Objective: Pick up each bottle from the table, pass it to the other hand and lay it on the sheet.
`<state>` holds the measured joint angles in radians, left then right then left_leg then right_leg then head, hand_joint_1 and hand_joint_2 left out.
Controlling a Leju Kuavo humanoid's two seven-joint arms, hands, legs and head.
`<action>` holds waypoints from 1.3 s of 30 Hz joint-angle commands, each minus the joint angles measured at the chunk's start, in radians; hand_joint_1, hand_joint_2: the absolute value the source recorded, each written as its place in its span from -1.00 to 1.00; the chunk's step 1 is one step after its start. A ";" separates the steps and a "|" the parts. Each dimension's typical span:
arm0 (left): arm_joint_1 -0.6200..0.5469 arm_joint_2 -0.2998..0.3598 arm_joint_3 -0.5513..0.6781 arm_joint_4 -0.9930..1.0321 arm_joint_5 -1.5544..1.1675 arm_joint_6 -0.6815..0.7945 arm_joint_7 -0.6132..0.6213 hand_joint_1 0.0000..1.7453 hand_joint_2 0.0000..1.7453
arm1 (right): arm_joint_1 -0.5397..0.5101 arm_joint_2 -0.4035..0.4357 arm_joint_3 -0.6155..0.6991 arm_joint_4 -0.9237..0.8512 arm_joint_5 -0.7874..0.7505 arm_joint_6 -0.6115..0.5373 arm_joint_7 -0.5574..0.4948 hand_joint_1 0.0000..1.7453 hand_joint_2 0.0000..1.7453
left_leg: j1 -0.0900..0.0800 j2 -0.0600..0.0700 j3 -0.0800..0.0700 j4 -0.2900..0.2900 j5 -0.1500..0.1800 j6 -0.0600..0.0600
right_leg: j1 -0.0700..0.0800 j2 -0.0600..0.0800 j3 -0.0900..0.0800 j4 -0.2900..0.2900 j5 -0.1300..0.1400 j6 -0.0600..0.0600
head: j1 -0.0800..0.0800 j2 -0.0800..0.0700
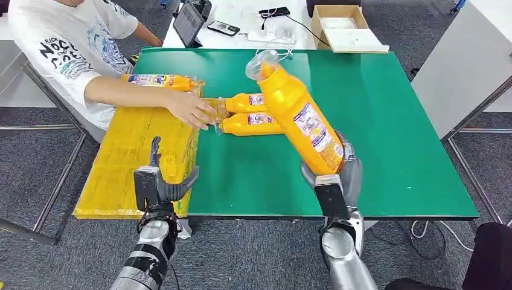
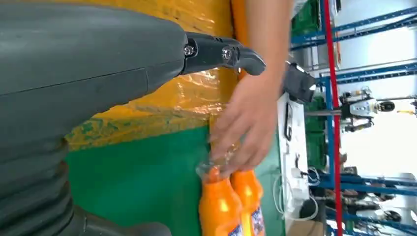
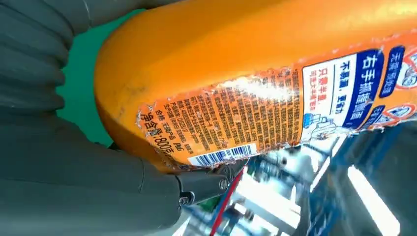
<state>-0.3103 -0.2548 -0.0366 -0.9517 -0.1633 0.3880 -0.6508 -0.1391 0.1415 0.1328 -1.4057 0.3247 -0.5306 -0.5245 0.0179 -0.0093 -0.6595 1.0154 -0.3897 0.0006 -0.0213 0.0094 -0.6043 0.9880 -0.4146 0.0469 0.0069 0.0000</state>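
My right hand [image 1: 338,172] grips the base of a large orange bottle [image 1: 299,115] with a clear cap, held tilted above the green table [image 1: 392,121]; its label fills the right wrist view [image 3: 275,108]. Two more orange bottles [image 1: 250,113] lie side by side on the table's middle, also seen in the left wrist view [image 2: 231,204]. Another bottle [image 1: 158,80] lies on the yellow sheet [image 1: 130,157] at the far end. My left hand [image 1: 158,181] hovers open over the sheet's near edge, holding nothing.
A seated person in a white shirt [image 1: 66,42] reaches a hand [image 1: 192,109] to the caps of the two lying bottles. Behind the green table stands a white table with a tablet [image 1: 188,24], a phone [image 1: 223,28] and a cardboard box [image 1: 344,25].
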 commanded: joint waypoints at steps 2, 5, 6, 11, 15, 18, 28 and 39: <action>0.013 -0.015 0.107 -0.062 0.087 0.039 -0.027 -1.00 1.00 | -0.013 0.039 -0.067 -0.004 -0.029 -0.018 -0.003 1.00 1.00 | 0.000 0.001 0.002 0.000 -0.001 0.000 | 0.001 0.000 0.002 0.000 -0.001 -0.002 | 0.000 0.000; 0.028 -0.002 0.061 -0.082 0.198 -0.207 0.082 -1.00 1.00 | -0.015 0.023 -0.049 0.028 -0.018 0.013 -0.008 1.00 1.00 | 0.000 0.001 0.002 0.000 -0.001 0.000 | 0.001 0.000 0.002 -0.001 -0.001 -0.002 | 0.000 0.000; 0.035 0.004 0.023 -0.089 0.242 -0.324 0.123 -1.00 1.00 | -0.008 0.013 -0.032 0.035 0.001 0.032 -0.027 1.00 1.00 | 0.000 0.002 0.005 0.000 -0.002 0.001 | 0.001 0.000 0.004 -0.001 -0.001 -0.003 | 0.000 0.000; 0.068 0.020 -0.100 -0.146 0.380 -0.607 0.213 -1.00 1.00 | 0.012 0.023 0.013 0.076 0.061 0.056 -0.093 1.00 1.00 | 0.000 0.002 0.003 -0.001 -0.001 0.000 | 0.001 0.000 0.003 -0.001 -0.001 -0.002 | 0.000 0.000; 0.071 0.026 -0.103 -0.157 0.386 -0.607 0.220 -1.00 1.00 | 0.009 0.025 0.015 0.081 0.064 0.054 -0.096 1.00 1.00 | 0.000 0.001 0.001 -0.001 -0.001 0.000 | 0.000 0.000 0.002 -0.001 0.000 -0.002 | 0.000 0.000; 0.083 0.045 -0.160 -0.183 0.480 -0.750 0.260 -1.00 1.00 | 0.019 0.037 0.048 0.106 0.092 0.066 -0.123 1.00 1.00 | 0.000 0.003 0.004 -0.001 -0.002 0.000 | 0.001 0.001 0.004 -0.001 -0.001 -0.003 | 0.000 0.000; 0.107 0.085 -0.269 -0.229 0.638 -0.904 0.315 -1.00 1.00 | 0.022 0.065 0.153 0.214 0.093 0.069 -0.174 1.00 1.00 | 0.001 0.003 0.004 -0.001 -0.002 0.000 | 0.001 0.001 0.004 -0.002 -0.001 -0.003 | 0.000 0.000; 0.108 0.080 -0.283 -0.226 0.658 -0.917 0.309 -1.00 1.00 | 0.019 0.084 0.159 0.259 0.082 0.097 -0.172 1.00 1.00 | 0.001 0.002 0.004 -0.001 -0.002 0.000 | 0.001 0.000 0.004 -0.001 -0.002 -0.003 | 0.000 0.000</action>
<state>-0.1906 -0.2129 -0.2697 -1.1963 0.4864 -0.5230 -0.3418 -0.0885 0.2144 0.2716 -1.2573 0.4231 -0.4456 -0.6962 0.0181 -0.0090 -0.6613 1.0151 -0.3899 0.0004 -0.0211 0.0091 -0.6059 0.9880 -0.4150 0.0465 0.0065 0.0000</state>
